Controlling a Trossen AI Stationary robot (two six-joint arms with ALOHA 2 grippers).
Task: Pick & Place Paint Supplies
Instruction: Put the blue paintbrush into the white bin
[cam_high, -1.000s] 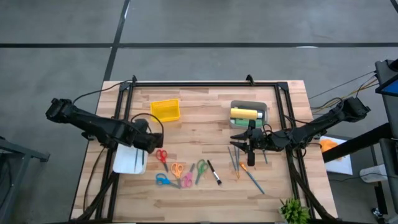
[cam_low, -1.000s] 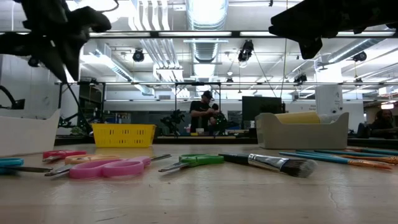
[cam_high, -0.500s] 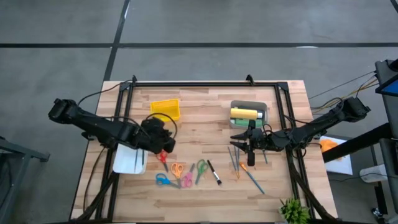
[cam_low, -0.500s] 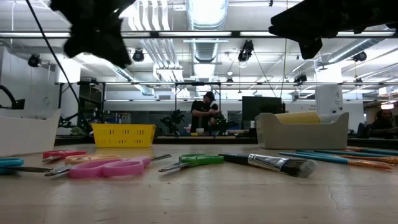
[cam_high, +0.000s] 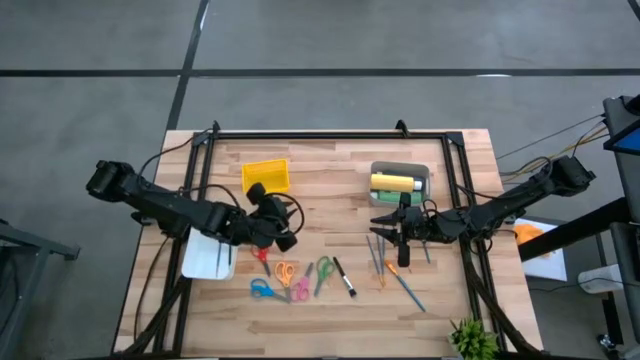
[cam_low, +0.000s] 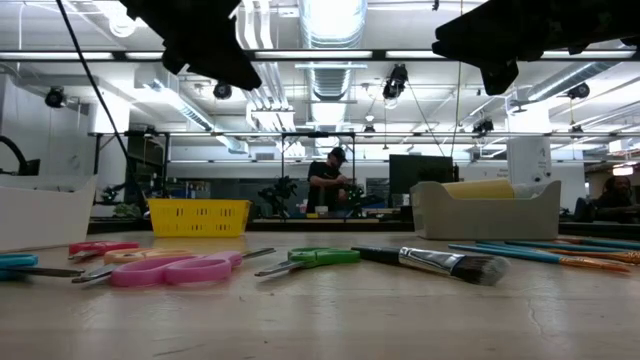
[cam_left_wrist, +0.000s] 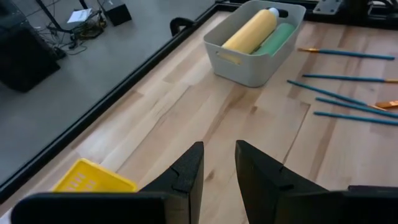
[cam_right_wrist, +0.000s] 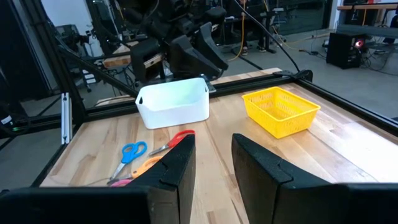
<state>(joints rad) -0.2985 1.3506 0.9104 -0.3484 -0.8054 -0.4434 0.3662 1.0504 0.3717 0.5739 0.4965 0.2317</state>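
Observation:
A grey bin (cam_high: 400, 183) near the table's far right holds a yellow bottle (cam_left_wrist: 252, 29) and a green bottle (cam_left_wrist: 274, 40), both lying on their sides. Thin teal and orange brushes (cam_high: 388, 258) lie flat on the wood nearer the front, with more teal brushes (cam_left_wrist: 341, 96) in the left wrist view. A black brush (cam_low: 440, 262) lies beside them. My left gripper (cam_high: 284, 232) is open and hangs in the air over mid-table, touching nothing. My right gripper (cam_high: 383, 224) is also open and hovers above the brushes, just in front of the grey bin.
Several scissors (cam_high: 288, 275) in red, orange, pink, green and blue lie left of the brushes. A yellow basket (cam_high: 265, 177) sits toward the far side and a white bin (cam_high: 210, 256) at the left. A plant (cam_high: 472, 338) stands at the near right corner. A person (cam_low: 328, 180) is far behind.
My left gripper has swung from above the white bin toward the table's right, passing over the red scissors to mid-table. The supplies lie as before.

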